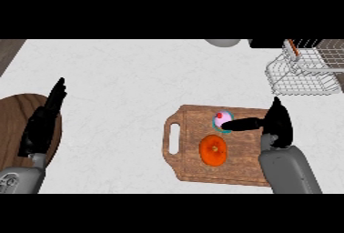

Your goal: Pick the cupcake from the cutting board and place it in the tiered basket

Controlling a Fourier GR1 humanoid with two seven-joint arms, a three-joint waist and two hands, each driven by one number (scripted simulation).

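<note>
The right hand point(277, 122) covered the board's point(194, 168) right edge, and its thumb lay across part of the cupcake point(222, 119), so the cupcake's right side could not be seen. Whether the thumb touched the cupcake or only passed over it could not be told. The basket point(300, 82) was cut off by the right edge, with only one wire tier showing in full. A grey round thing point(223, 43) at the top was cut off, too little to name. A brown disc point(13, 123) under the left hand point(42, 125) ran off the left edge.
</note>
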